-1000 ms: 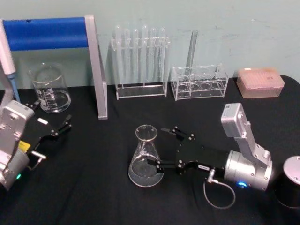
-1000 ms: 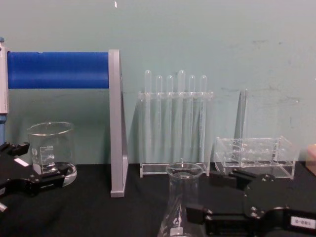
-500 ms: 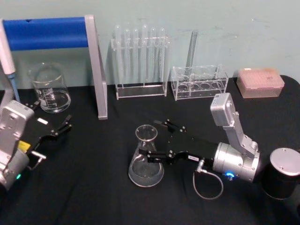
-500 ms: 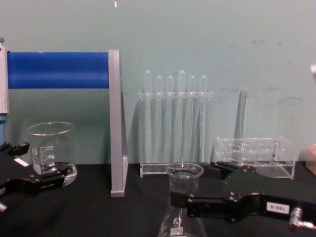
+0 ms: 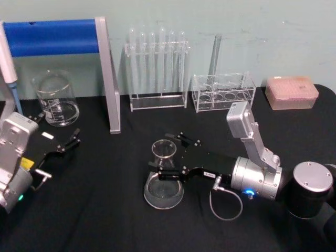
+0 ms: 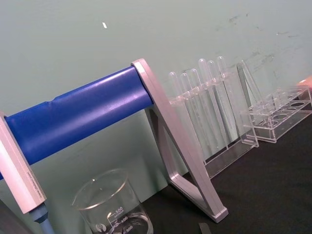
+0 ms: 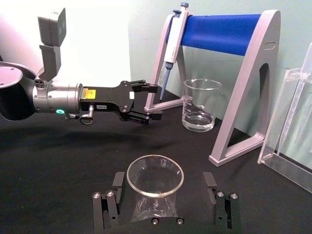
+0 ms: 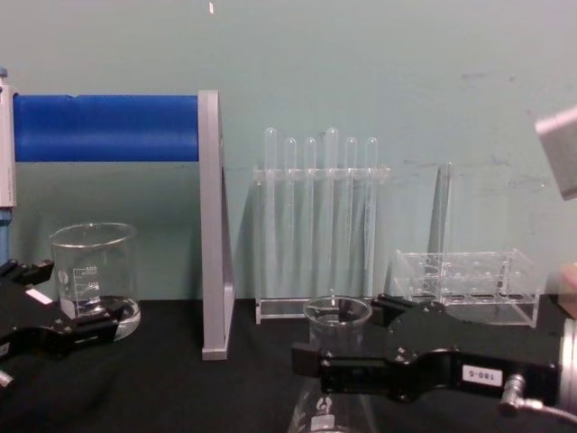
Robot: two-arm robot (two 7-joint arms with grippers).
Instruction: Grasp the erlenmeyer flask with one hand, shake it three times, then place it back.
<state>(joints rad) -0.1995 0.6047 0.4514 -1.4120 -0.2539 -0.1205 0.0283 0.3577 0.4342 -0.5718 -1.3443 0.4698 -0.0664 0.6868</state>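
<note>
A: Anything reading legibly?
B: White label [image 8: 480, 374] on the right gripper [image 5: 165, 156], 5 o'clock in chest view, is reading "180-5".
A: Beaker?
B: Beaker [image 8: 92, 275], 9 o'clock, is showing printed graduations, too small to confirm.

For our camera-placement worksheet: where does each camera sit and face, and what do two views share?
Head: high, looking down; right gripper around the erlenmeyer flask, left gripper parked left.
Chest: low, facing forward; both grippers.
Left wrist: faces beaker and blue stand.
Right wrist: looks past its fingers at the flask, left gripper beyond.
Shared: all show the blue stand.
</note>
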